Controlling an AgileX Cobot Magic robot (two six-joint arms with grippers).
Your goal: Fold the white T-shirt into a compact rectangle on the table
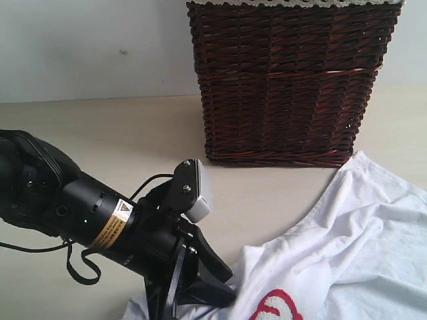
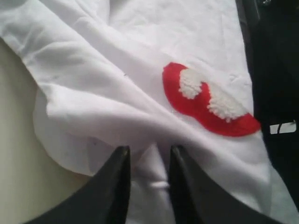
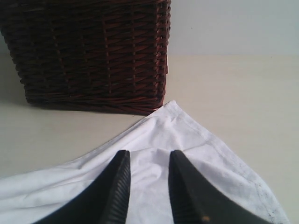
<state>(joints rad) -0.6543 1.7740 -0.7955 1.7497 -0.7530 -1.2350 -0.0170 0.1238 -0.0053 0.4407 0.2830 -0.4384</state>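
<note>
white t-shirt [image 1: 360, 247] spread rumpled on the pale table [image 1: 120, 133], filling the near right part of the exterior view, one corner just beside the foot of the dark wicker basket [image 1: 287, 87]. basket upright at the far side of the table. black left arm [image 1: 73, 207] stretched in from the left, lowered to the near edge of the shirt. left gripper [image 2: 149, 149] with fingers only a little apart, a soft ridge of cloth seen in the gap, nothing clearly clamped. right gripper [image 3: 148, 153] parted about the same, over flat cloth near the shirt corner, holding nothing. red patch [image 2: 198, 113] on the shirt close to the left gripper, with fuzzy white letters [image 2: 190, 84], only partly showing.
</note>
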